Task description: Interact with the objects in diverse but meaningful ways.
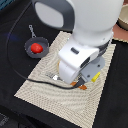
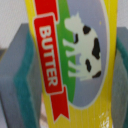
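A black tabletop point(image 1: 15, 107) fills the scene, with a beige woven mat point(image 1: 45, 82) laid at its centre and brown wood point(image 1: 121, 34) at two o'clock.

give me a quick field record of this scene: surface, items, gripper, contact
surface: woven beige placemat on a dark table
pan: small dark pan at the exterior view's left, off the mat's edge
pan contents: red tomato
gripper: gripper low over the mat, mostly hidden by the arm
contact: wrist view shows the butter block between the padded fingers, which look closed on it
label: BUTTER with a cow picture
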Available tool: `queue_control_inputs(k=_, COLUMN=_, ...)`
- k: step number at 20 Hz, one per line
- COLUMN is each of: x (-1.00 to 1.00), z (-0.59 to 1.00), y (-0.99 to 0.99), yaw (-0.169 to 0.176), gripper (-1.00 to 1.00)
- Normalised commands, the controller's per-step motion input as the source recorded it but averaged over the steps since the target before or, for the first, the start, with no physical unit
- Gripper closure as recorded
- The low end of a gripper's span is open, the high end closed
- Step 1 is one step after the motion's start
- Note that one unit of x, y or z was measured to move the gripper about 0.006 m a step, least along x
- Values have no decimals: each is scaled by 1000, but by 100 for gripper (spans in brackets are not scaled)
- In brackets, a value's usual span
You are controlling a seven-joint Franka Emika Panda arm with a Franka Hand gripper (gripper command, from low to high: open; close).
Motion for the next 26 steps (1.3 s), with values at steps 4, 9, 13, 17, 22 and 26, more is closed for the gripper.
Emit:
queue_control_inputs(k=4, x=-221, z=286, y=926, yaw=26, gripper=100)
queue_control_inputs(k=9, x=-192, z=252, y=915, yaw=30, gripper=100)
queue_control_inputs(k=13, x=-28, z=84, y=929, yaw=26, gripper=100)
queue_control_inputs(k=17, x=78, z=-17, y=923, yaw=24, gripper=100)
queue_control_inputs(k=22, x=43, z=-286, y=709, yaw=32, gripper=100)
queue_control_inputs(k=26, x=-119, z=-587, y=344, yaw=37, gripper=100)
